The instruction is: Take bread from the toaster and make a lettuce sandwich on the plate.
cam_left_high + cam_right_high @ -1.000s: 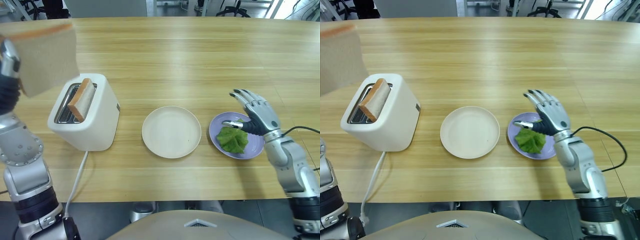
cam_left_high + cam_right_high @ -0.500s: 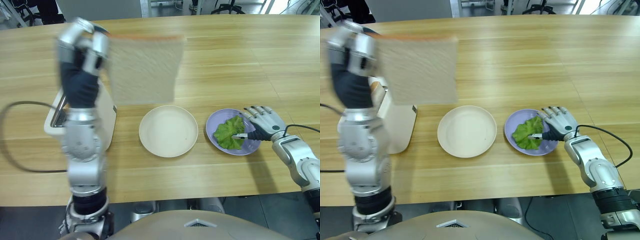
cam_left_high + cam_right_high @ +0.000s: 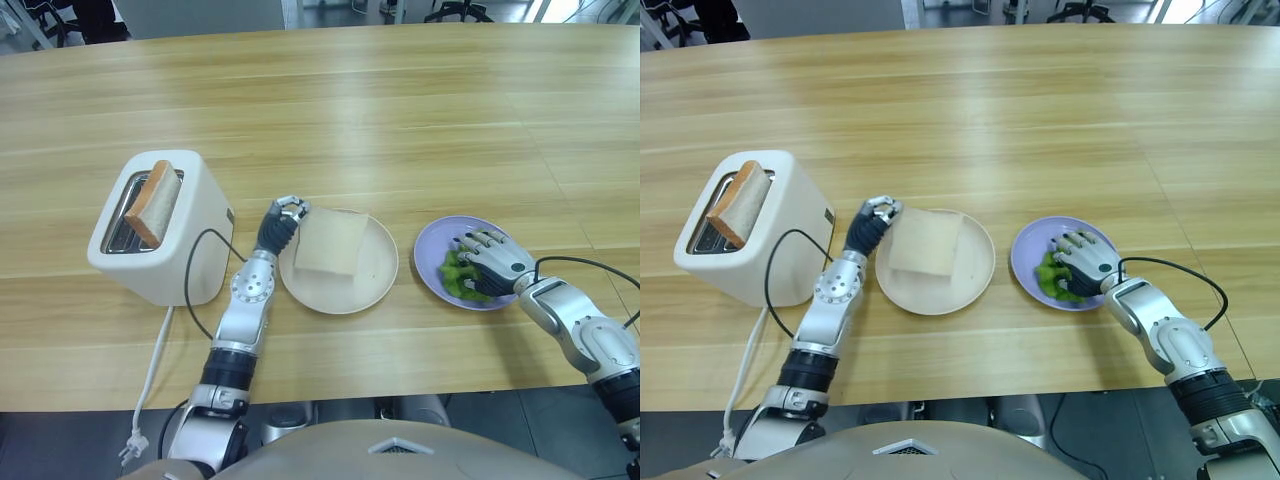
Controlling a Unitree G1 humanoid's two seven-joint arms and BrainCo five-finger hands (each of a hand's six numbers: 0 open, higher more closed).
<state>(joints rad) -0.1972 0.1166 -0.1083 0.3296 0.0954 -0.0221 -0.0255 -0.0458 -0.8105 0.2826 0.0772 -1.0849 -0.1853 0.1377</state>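
Gripping bread slice [image 3: 330, 245] by left edge, left hand [image 3: 283, 222] rests it on cream plate [image 3: 375, 285]. Right hand [image 3: 490, 262] curled around lettuce [image 3: 452, 272] on purple plate [image 3: 432, 245] (leaf mostly covered). Second slice [image 3: 155, 200] stands in toaster [image 3: 190, 260].

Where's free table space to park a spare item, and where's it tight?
Free: far half of the table behind toaster, plate and purple dish; also the near strip before both. Tight: toaster-to-plate gap, taken by left hand holding the bread slice.
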